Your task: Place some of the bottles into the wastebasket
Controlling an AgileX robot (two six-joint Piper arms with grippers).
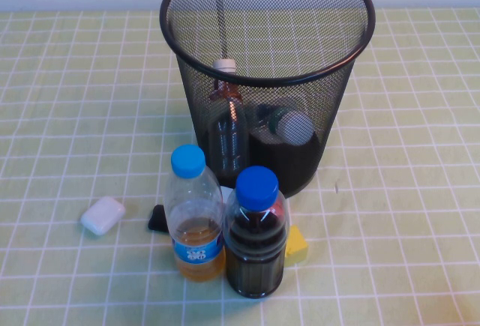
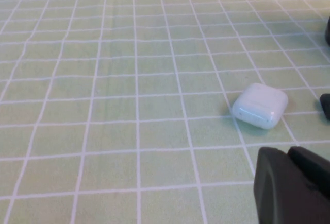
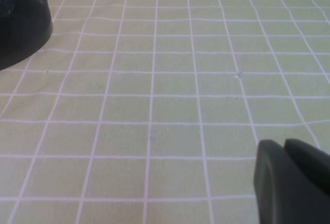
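The black wire-mesh wastebasket [image 1: 266,81] stands at the middle back of the table. Inside it, seen through the mesh, the smaller bottle with pale pink cap and reddish-brown neck wrap [image 1: 225,127] stands upright. The white-capped bottle [image 1: 289,125] lies tilted beside it on the bin's floor. Neither arm shows in the high view. My left gripper [image 2: 289,154] is shut and empty, low over the cloth near a white case [image 2: 259,105]. My right gripper [image 3: 283,147] is shut and empty over bare cloth, with the wastebasket's base [image 3: 20,23] far off at the corner of its view.
In front of the bin stand a blue-capped bottle of amber liquid [image 1: 193,221] and a blue-capped bottle of dark liquid [image 1: 256,240]. A white case [image 1: 103,214], a small black object [image 1: 157,218] and a yellow block [image 1: 297,243] lie near them on the green checked cloth.
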